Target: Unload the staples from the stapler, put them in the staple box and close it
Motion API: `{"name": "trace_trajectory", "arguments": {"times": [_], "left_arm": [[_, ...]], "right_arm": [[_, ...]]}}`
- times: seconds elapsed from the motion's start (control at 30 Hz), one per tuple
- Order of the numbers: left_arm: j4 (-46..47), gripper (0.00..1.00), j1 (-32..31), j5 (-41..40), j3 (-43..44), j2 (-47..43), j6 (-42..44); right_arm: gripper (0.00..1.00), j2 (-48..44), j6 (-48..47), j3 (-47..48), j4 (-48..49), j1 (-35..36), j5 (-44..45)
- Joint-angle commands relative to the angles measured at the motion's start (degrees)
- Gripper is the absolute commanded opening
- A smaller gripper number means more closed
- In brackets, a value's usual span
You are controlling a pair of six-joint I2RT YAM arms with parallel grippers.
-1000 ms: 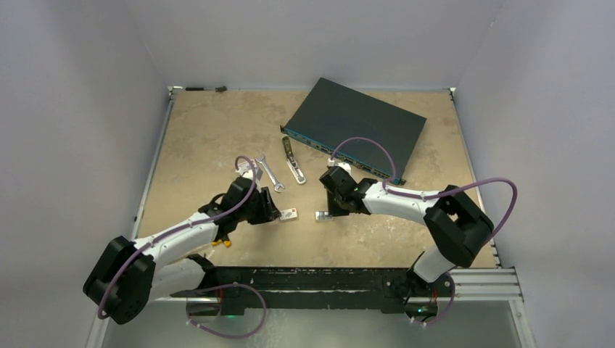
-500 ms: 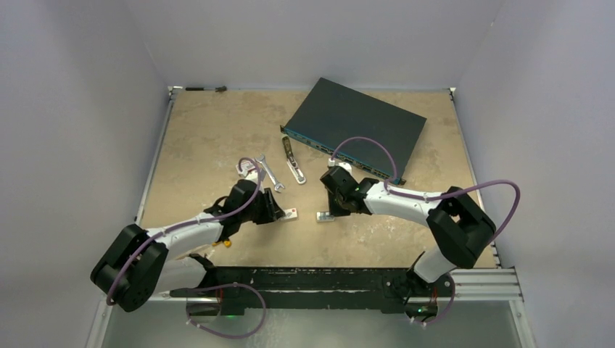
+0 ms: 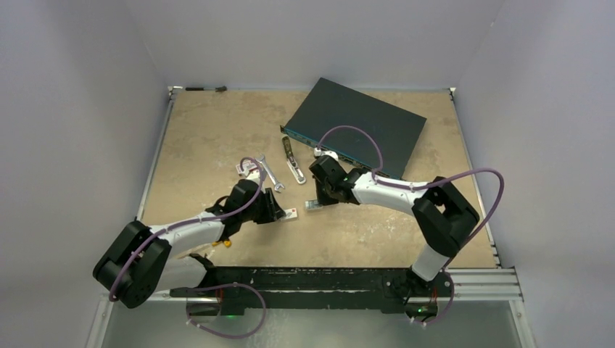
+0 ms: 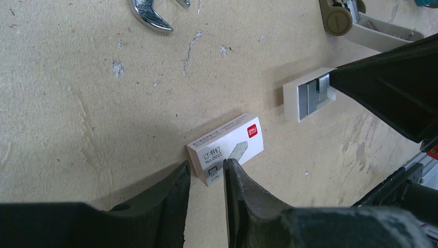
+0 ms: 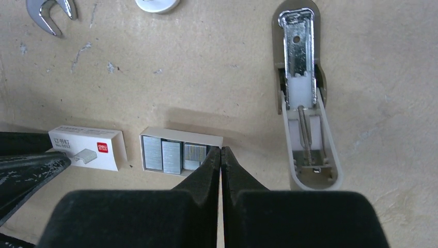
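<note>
The stapler lies opened out flat, its metal channel facing up; I cannot tell whether staples sit in it. It is hidden in the top view under the right arm. A white tray holds strips of staples. My right gripper is shut, its tips against the tray's near right corner. My left gripper has its jaws drawn in on the near end of a white staple box, which rests on the table.
A silver wrench lies left of the stapler, with a small round silvery piece near it. A dark network switch fills the back right. A small yellow thing lies under the left arm.
The right gripper has swung left and farther away, and the staple tray has slid along with it. The left jaws have narrowed onto the box's end.
</note>
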Motion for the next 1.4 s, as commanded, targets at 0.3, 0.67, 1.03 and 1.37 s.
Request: {"name": "trace_trajectory", "arguments": {"times": [0.3,0.67,1.03,1.37], "left_arm": [[2.79,0.28,-0.30,0.86,0.28,1.23,1.81],[3.12,0.28,-0.33,1.27,0.61,1.66,2.04],[3.36,0.28,-0.34,1.50,0.63,1.76,1.95],[3.33,0.28,-0.29,1.50,0.52,1.86,2.09]], "right_arm": [[0.00,4.75,-1.95,5.25,0.75,3.02,0.49],[0.00,5.56,-1.77,6.46,0.21,3.94,0.08],[0.00,5.90,-1.50,7.08,-1.51,4.85,0.08],[0.00,6.15,-1.15,6.91,-2.23,5.43,-0.37]]}}
